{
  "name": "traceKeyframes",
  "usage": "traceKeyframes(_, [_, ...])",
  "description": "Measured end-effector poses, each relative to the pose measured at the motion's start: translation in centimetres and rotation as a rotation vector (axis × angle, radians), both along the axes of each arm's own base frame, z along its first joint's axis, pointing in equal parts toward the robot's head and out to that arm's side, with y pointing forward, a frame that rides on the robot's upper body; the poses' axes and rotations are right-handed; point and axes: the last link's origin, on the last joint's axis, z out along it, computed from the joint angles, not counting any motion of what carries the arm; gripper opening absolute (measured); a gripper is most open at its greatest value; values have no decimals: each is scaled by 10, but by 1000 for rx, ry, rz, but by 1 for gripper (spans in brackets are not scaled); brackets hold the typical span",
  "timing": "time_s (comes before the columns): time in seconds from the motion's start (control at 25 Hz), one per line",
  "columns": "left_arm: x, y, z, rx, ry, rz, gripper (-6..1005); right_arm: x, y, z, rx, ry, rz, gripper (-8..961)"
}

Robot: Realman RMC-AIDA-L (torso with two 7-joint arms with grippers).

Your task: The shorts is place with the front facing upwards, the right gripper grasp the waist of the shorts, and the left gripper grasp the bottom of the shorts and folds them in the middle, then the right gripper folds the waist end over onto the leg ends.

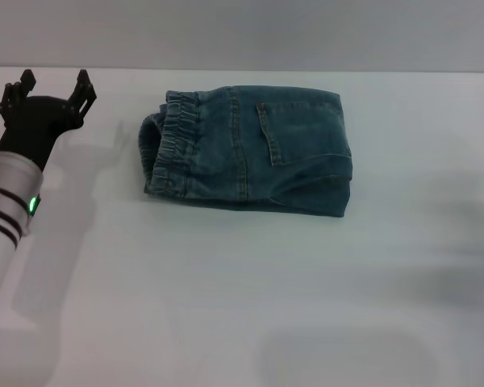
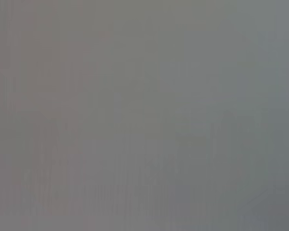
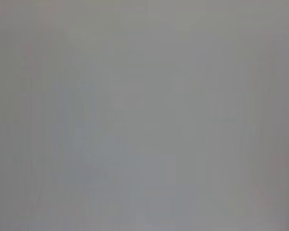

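Shorts (image 1: 250, 149) lie folded, long axis across the table (image 1: 242, 282), waist (image 1: 171, 145) toward the open, empty left gripper (image 1: 52, 85); right gripper unseen.

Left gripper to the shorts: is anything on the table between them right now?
Nothing visible. In the head view only bare white table lies between the open left gripper and the folded shorts, whose waist faces it.

A big white table (image 1: 242, 306) fills the view from 9 o'clock to 3 o'clock, soft grey shadows lie on it near 5 o'clock, and a grey wall (image 1: 242, 32) stands behind at 12 o'clock.
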Motion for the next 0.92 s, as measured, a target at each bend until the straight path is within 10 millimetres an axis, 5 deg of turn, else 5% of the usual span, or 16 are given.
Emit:
traceKeyframes(0.28, [-7,-9,3,26,60,-32,845,4,-7,-1,3,-6,-12,402])
traceKeyframes(0.72, [-12,-17,1,16,75,-37,846,3,-10,-4,-4,-9,-8,843])
traceKeyframes(0.92, [-10,-16,1,20,65,-43,846,6,-12,-5,-8,-17,-14,841])
